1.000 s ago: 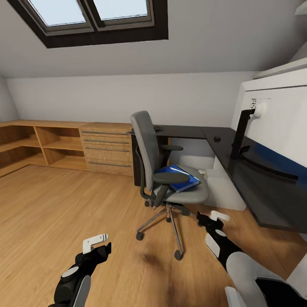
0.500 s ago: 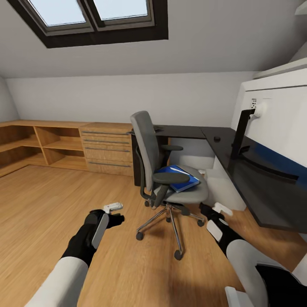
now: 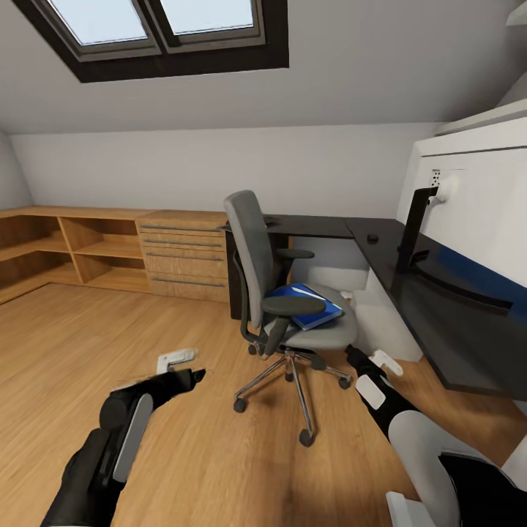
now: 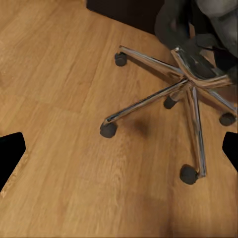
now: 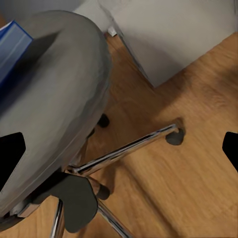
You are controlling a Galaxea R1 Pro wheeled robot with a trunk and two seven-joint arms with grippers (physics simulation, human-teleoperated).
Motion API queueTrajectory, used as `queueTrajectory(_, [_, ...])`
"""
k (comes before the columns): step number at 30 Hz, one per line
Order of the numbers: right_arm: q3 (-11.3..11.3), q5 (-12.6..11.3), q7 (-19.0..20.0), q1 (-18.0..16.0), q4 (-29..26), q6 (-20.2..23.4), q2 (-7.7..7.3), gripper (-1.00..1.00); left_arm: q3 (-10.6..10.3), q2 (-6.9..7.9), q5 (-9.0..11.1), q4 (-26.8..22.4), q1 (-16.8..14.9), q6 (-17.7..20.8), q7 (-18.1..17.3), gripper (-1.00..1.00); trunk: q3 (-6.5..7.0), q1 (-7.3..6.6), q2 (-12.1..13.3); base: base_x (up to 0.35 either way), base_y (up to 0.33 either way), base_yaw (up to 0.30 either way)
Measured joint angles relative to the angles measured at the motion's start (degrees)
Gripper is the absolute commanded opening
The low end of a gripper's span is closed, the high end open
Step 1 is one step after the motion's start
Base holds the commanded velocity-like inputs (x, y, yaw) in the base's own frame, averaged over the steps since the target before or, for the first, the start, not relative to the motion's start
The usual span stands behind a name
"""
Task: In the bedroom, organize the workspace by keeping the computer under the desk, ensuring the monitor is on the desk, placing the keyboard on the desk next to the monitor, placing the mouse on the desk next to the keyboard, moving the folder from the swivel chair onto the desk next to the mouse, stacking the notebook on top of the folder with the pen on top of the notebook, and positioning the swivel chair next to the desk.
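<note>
Head view: both grippers (image 3: 178,368) (image 3: 375,362) spread open, flanking folder-laden swivel chair (image 3: 282,293)

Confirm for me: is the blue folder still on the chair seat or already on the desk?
On the seat. The folder lies flat on the swivel chair, beside its armrest; the desk holds no folder.

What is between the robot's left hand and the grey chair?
Just bare light wood floor lies between the left end effector and the grey swivel chair's chrome star base, in the head view.
</note>
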Motion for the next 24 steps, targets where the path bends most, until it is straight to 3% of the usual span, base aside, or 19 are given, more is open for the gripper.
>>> queueTrajectory(3, [0.0,-0.1,0.2,0.0,-0.2,-0.1,0.06,1.00,0.0,-0.01,0.0,-4.9,3.3,0.1,0.0,1.00,0.01,0.01,0.0,0.000,0.000,0.000])
queueTrajectory(7, [0.1,-0.2,0.9,0.0,-0.2,-0.1,0.02,1.00,0.0,0.00,-0.1,-6.8,4.5,0.1,0.1,1.00,0.01,0.01,0.0,0.000,0.000,0.000])
queueTrajectory(18, [-0.1,-0.2,2.0,0.0,-0.2,0.2,-0.01,1.00,0.0,0.00,-0.1,-7.1,4.8,0.1,0.2,1.00,0.01,0.01,0.0,0.023,0.000,0.000])
queueTrajectory(19, [-0.1,-1.7,2.0,0.0,-0.2,0.1,-0.11,1.00,0.0,0.00,-0.1,-7.1,4.8,0.1,0.2,1.00,0.01,-0.02,0.0,0.263,0.000,0.000])
queueTrajectory(24, [-0.1,-3.0,1.9,0.0,-0.1,0.0,-0.24,1.00,0.0,-0.03,-0.1,-7.0,4.8,0.2,0.2,1.00,0.01,-0.01,0.0,0.223,0.000,0.000])
